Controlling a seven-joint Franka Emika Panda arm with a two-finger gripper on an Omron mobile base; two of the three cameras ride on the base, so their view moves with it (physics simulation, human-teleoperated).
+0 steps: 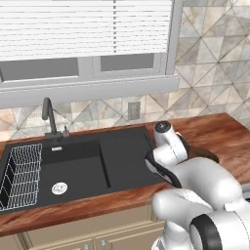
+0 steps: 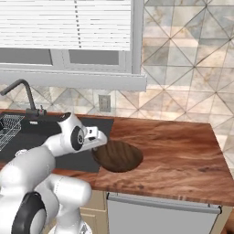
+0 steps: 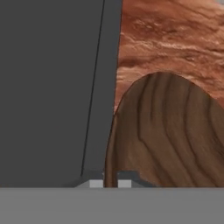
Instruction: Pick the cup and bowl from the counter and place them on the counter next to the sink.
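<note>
We see our pincer (image 3: 106, 183) closed on the rim of the dark wooden bowl (image 2: 117, 155), which rests on the table (image 2: 178, 151) just beside the sink (image 1: 88, 166). Further back stand the faucet (image 1: 49, 117) and a wall outlet (image 2: 104, 103). No writing can be read.

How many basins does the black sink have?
1: the basin with the round drain, beside the wire dish rack; the right part next to the wooden bowl is a flat drainboard.
</note>
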